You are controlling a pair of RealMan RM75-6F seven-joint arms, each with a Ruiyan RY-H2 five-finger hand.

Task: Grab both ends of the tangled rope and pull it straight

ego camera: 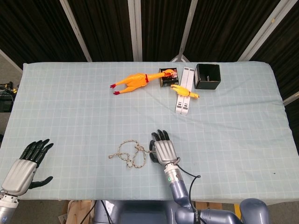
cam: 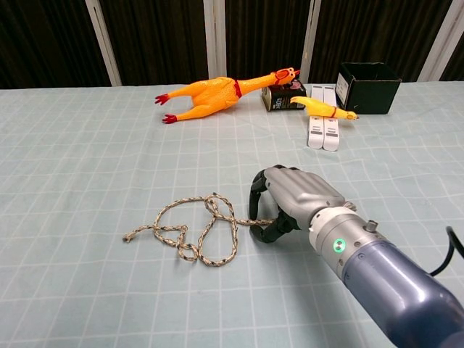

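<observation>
The tangled rope [ego camera: 129, 153] [cam: 194, 230] lies in loose loops on the pale checked tablecloth, near the front middle. Its left end [cam: 127, 236] lies free on the cloth. My right hand [ego camera: 163, 150] [cam: 296, 197] sits at the rope's right end, fingers curled down over it and thumb closed in underneath, not yet pinching that end. My left hand [ego camera: 24, 166] hovers at the table's front left corner, far from the rope, with fingers spread and nothing in it. The chest view does not show the left hand.
A large yellow rubber chicken [ego camera: 132, 82] [cam: 214, 92] lies at the back middle. Beside it are a small dark tin [ego camera: 167, 77], a small rubber chicken [cam: 324, 108] on a white remote-like bar [ego camera: 183, 93], and a black open box [ego camera: 207, 76] [cam: 368, 87].
</observation>
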